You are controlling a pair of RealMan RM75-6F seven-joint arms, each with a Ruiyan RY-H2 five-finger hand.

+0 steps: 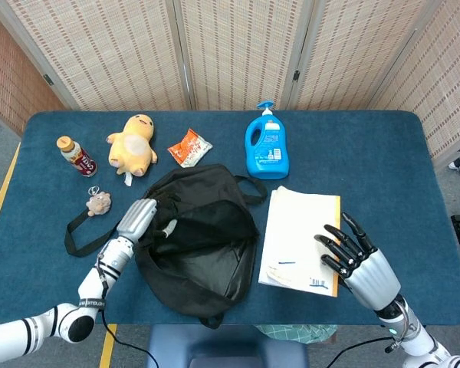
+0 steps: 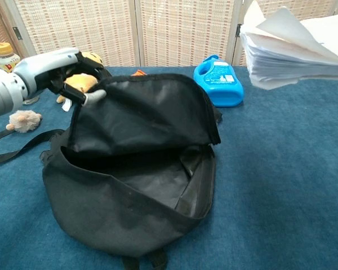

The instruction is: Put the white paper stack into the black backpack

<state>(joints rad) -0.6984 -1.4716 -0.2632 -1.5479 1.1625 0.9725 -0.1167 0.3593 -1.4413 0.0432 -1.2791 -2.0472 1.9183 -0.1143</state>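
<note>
The black backpack lies in the middle of the blue table with its mouth wide open. My left hand grips the backpack's upper flap and holds it lifted up and back. The white paper stack, with an orange sheet under it, is gripped in my right hand above the table, just right of the backpack. In the chest view the stack hangs high at the upper right, and the right hand itself is hidden there.
A blue detergent bottle stands behind the backpack. A yellow plush duck, a snack packet, a small drink bottle and a furry keychain lie at the back left. The backpack strap trails left.
</note>
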